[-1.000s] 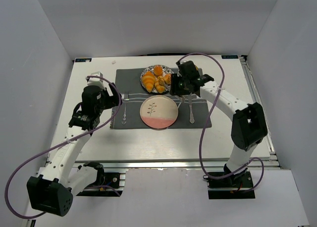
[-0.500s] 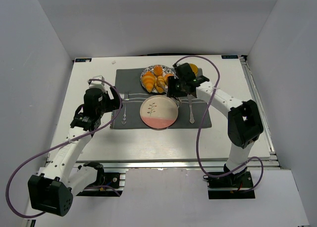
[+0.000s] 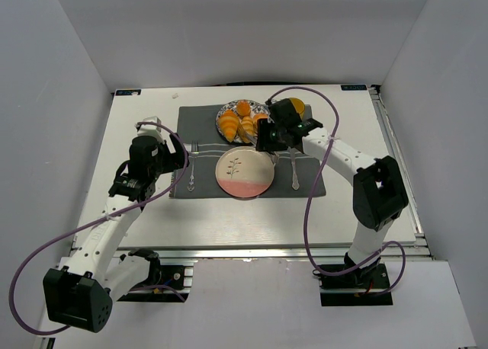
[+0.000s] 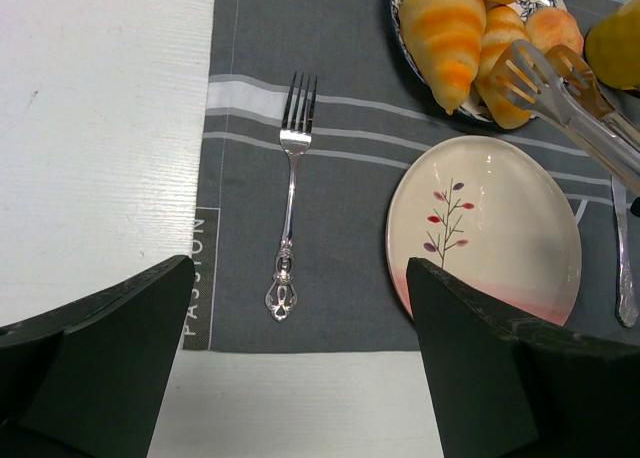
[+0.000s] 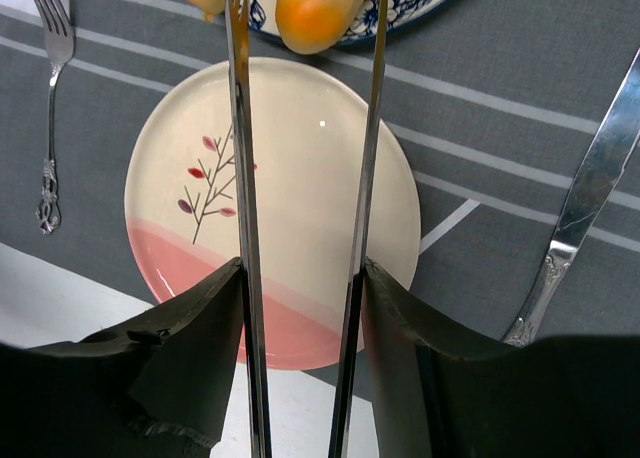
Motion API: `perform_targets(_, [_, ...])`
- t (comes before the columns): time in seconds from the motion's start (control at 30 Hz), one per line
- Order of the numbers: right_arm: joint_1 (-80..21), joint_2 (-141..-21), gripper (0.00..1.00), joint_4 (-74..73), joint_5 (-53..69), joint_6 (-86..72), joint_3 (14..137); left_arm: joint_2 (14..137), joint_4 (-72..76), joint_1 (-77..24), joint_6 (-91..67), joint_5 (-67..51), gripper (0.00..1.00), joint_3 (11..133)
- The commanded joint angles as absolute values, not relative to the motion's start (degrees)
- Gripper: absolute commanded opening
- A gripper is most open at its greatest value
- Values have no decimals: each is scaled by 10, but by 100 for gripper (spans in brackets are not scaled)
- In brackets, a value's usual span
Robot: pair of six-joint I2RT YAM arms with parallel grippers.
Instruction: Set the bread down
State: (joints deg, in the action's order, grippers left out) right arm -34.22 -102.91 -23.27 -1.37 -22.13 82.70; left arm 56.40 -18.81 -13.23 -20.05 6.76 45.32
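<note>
- While the tongs [image 5: 243, 178] are clamped by the right gripper [image 5: 302, 268], its jaws are kept partly closed on their two arms, and nothing else is gripped.
- The bread [image 5: 315, 8] is found on the dish [image 5: 405, 3], at 12 o'clock from the right gripper in the wrist view, with its near end framed by the two blades.
- Its long axis is judged to run 12 to 6, in line with the tongs, so its sides are flanked. Whether the blades are touching it cannot be told.
- The plate [image 5: 300, 158] is seen at 6 o'clock from the dish, beneath the blades.
- The left gripper [image 4: 300, 278] is held wide open and empty at 9 o'clock of the plate, well apart from the bread, so the right arm is the nearer.
- A squeeze, then a pull toward 6 o'clock, is judged to be called for.
</note>
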Motion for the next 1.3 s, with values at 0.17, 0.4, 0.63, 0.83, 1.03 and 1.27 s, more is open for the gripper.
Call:
perform_targets(0.17, [-350,-1013,54,-221,-26,-227,824,564,-175,-131,-204,58,98,447])
perform_targets(0.4, [-353,-1031,54,-243,-52,-222,838,567,-174,-131,-204,58,98,449])
perform_targets(0.63, [-356,-1030,36,-261,-62,-214,850,573,-171,-131,-204,55,98,450])
perform_targets(0.83, [-357,-1016,20,-269,-48,-213,873,572,-173,-131,-202,56,98,450])
perform_targets(1.03, [-358,-977,18,-284,-43,-214,902,571,-173,-131,-201,59,98,448])
perform_targets(1.27, [-359,-933,18,-317,-33,-208,911,575,-167,-131,-206,54,98,445])
